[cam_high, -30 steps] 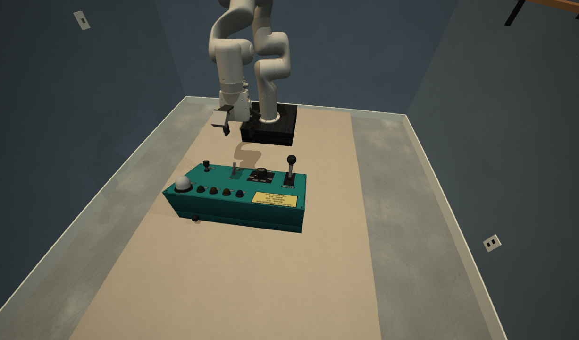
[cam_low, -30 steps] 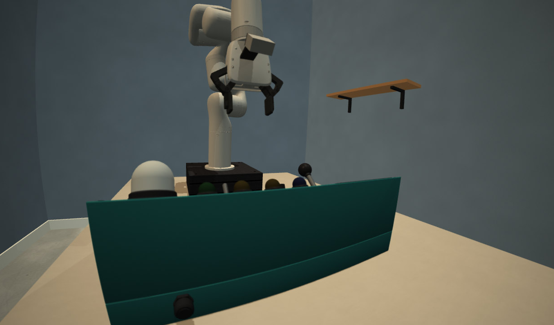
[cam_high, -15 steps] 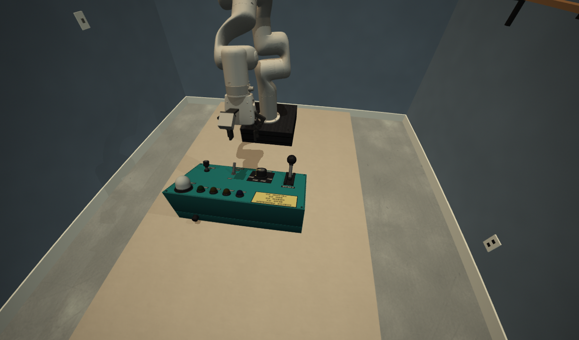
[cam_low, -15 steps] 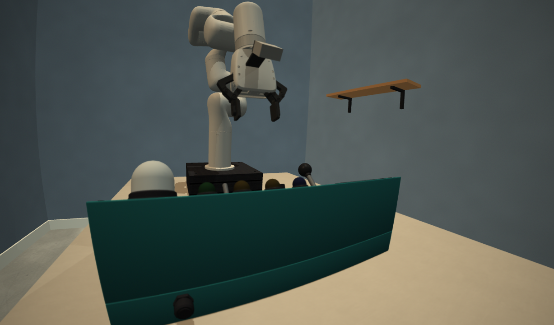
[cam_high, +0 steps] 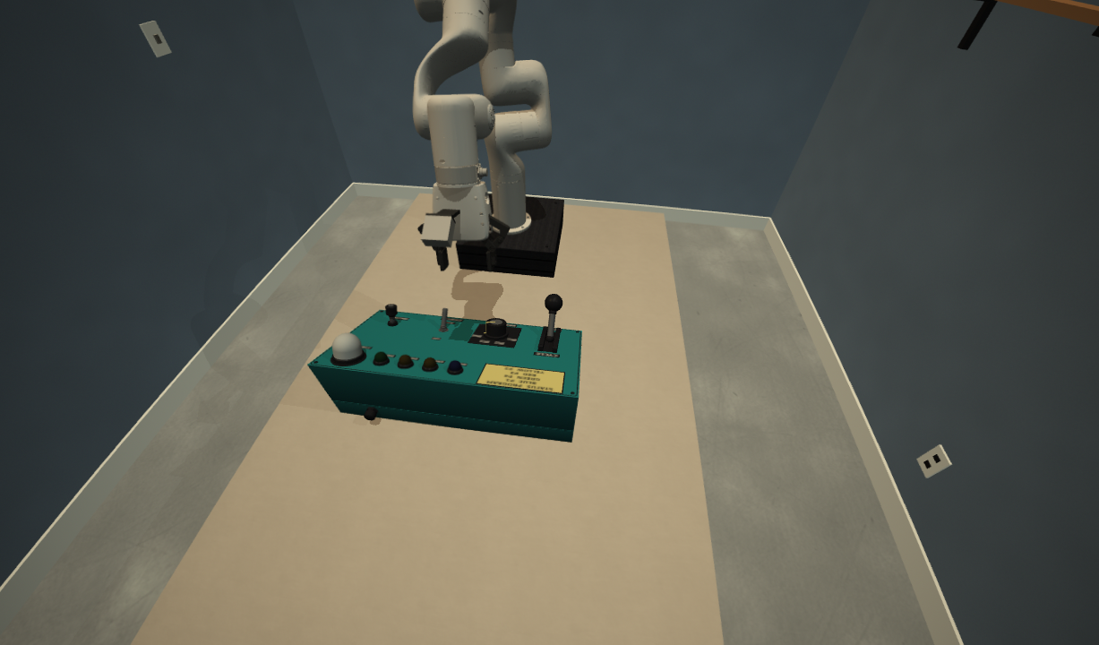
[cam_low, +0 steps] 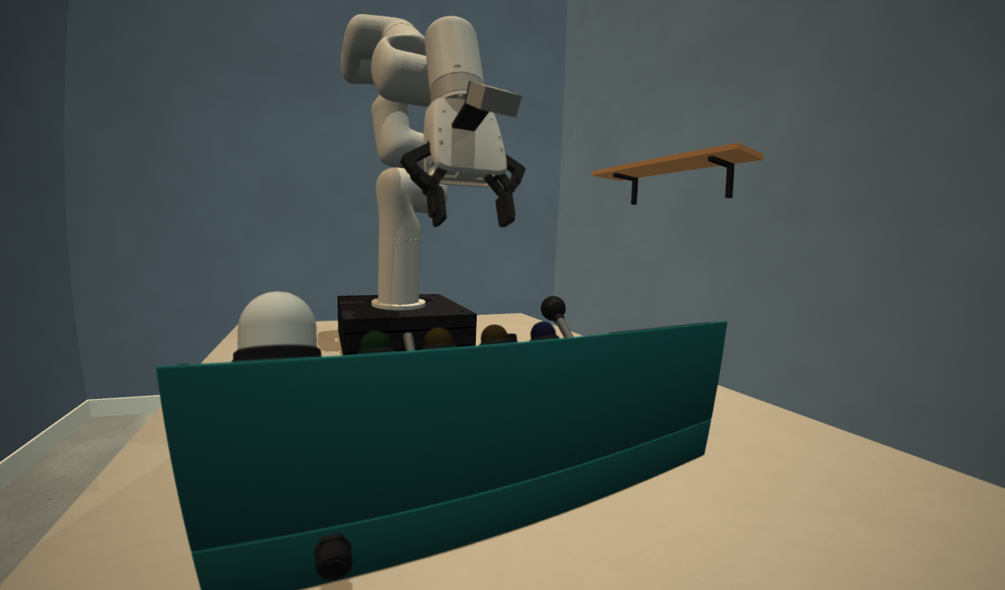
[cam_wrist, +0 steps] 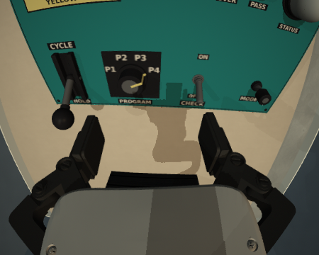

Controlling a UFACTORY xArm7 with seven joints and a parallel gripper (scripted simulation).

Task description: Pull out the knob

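Note:
The black MODE knob (cam_high: 390, 310) (cam_wrist: 263, 96) stands on its stem near a corner of the teal console (cam_high: 457, 417) (cam_low: 446, 440) (cam_wrist: 181, 32), on the edge facing the arm's base. In the exterior view the knob is hidden behind the console's wall and the white dome. My gripper (cam_high: 466, 264) (cam_low: 467, 220) (cam_wrist: 150, 126) is open and empty. It hangs above and on the base side of the console, clear of all controls. In the wrist view the MODE knob lies beyond the right finger, up and to the right.
The CHECK toggle (cam_high: 443, 319) (cam_wrist: 199, 90), PROGRAM dial (cam_high: 495, 327) (cam_wrist: 130, 85) and ball-topped CYCLE lever (cam_high: 553, 304) (cam_low: 553, 308) (cam_wrist: 63, 118) share the knob's side. The white STATUS dome (cam_high: 347, 348) (cam_low: 277, 323) (cam_wrist: 312, 8) and several coloured lamps stand on the far side. The black base block (cam_high: 509, 261) (cam_low: 406, 323) carries the arm.

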